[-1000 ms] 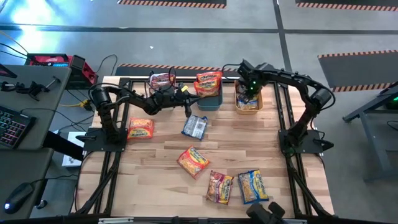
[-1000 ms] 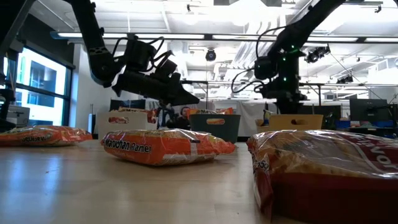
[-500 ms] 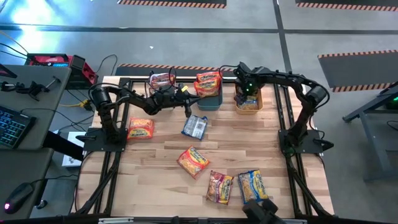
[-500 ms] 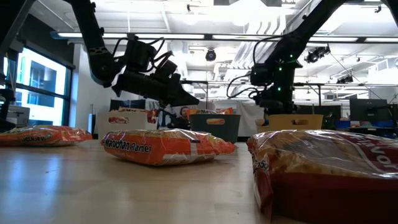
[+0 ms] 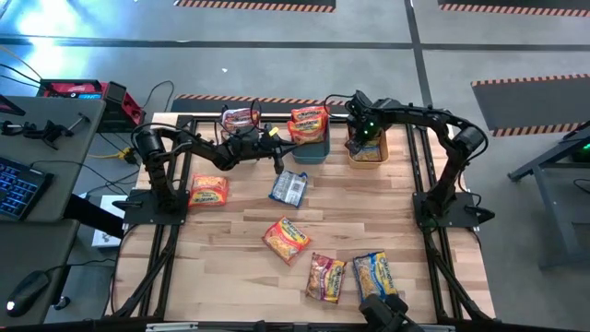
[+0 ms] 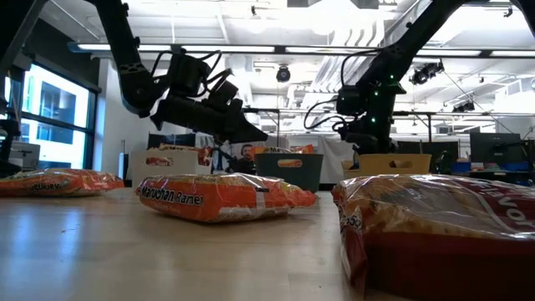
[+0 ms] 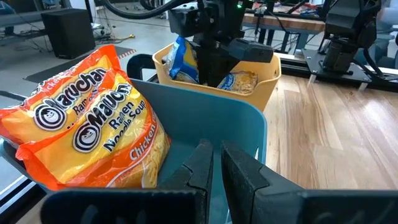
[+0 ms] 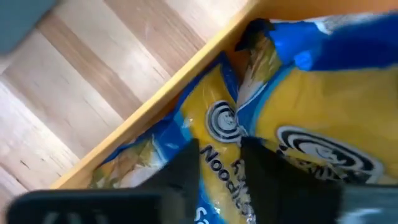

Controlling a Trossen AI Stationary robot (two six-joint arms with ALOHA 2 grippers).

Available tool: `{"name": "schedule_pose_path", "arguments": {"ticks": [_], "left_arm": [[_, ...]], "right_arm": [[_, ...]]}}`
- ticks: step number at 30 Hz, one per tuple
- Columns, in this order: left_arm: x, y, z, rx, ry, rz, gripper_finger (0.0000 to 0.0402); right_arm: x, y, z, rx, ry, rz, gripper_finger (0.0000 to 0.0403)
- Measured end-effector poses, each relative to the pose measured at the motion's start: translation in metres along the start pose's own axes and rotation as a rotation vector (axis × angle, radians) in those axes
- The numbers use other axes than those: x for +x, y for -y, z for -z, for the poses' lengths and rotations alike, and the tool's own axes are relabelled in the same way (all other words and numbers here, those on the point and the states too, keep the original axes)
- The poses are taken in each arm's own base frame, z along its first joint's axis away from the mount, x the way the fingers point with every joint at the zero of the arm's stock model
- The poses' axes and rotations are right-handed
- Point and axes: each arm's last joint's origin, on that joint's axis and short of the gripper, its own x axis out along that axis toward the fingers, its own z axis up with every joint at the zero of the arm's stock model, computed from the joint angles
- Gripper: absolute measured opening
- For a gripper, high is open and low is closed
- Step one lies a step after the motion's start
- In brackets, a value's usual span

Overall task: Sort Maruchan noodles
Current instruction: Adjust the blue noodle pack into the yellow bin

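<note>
Right claw (image 5: 361, 140) sits down in the orange bin (image 5: 378, 157) at the bench's far edge. Right wrist view alone shows the contents close: blue-and-yellow packets (image 8: 292, 137) against the bin wall, fingers a little apart with a packet right under the tips; grip or no grip, can't tell.

Left claw (image 7: 216, 163) clenched, empty, held above the bench next to the teal bin (image 5: 312, 148). The left wrist view shows the two orange packets (image 7: 93, 124) leaning inside that bin, w/ the right arm in the orange bin behind.

High view gives the loose packets: a blue one (image 5: 289, 188) mid-bench, one (image 5: 208, 191) by the left arm's base, three near the front edge (image 5: 287, 239) (image 5: 325, 278) (image 5: 374, 276), one (image 5: 241, 118) in the white bin (image 5: 229, 128).

Low view: packets fill the foreground (image 6: 219, 197), bins only small behind.
</note>
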Motion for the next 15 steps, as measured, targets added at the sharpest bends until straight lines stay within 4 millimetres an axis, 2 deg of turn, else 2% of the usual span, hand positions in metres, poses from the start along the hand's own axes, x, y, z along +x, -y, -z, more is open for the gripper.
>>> {"name": "schedule_pose_path", "arguments": {"ticks": [5, 9, 15], "left_arm": [[0.000, 0.001, 0.000, 0.000, 0.000, 0.002, 0.0020], [0.000, 0.002, 0.000, 0.001, 0.000, 0.006, 0.0020], [0.000, 0.002, 0.000, 0.001, 0.000, 0.007, 0.0020]], "right_arm": [[-0.004, 0.000, -0.003, -0.003, -0.004, 0.008, 0.0011], [-0.014, -0.002, -0.009, -0.036, -0.013, 0.009, 0.0005], [-0.043, -0.003, -0.018, -0.060, 0.027, 0.013, 0.0000]]}}
